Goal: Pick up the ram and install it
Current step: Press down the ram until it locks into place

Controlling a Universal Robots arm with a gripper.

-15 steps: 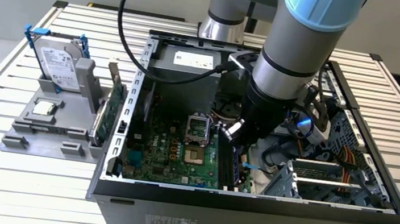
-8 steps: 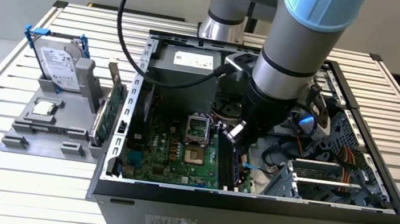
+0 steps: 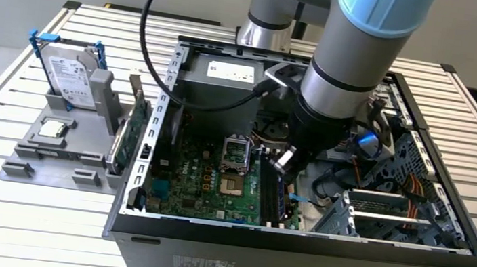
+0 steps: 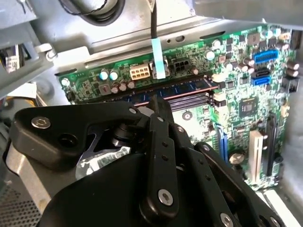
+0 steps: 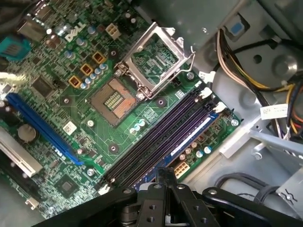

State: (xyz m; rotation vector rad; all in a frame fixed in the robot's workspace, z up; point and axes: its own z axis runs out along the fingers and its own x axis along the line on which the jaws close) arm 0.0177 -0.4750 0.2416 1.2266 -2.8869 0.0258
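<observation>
The computer case (image 3: 298, 240) is open on top, giving access to the motherboard (image 3: 205, 184). The drive cage (image 3: 392, 214) and cables (image 3: 397, 173) crowd the exterior view's right side beside the memory slots (image 5: 161, 137).

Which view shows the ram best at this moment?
The second wrist view: the ram lies along a motherboard slot beyond the gripper. The first wrist view shows its blue edge; the exterior view gives little.

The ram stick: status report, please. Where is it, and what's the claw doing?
Gripper shut, tip low inside the computer case. Ram sitting in the slot nearest the board's edge, right at the tip. Other memory slots bare, nothing across them.
</observation>
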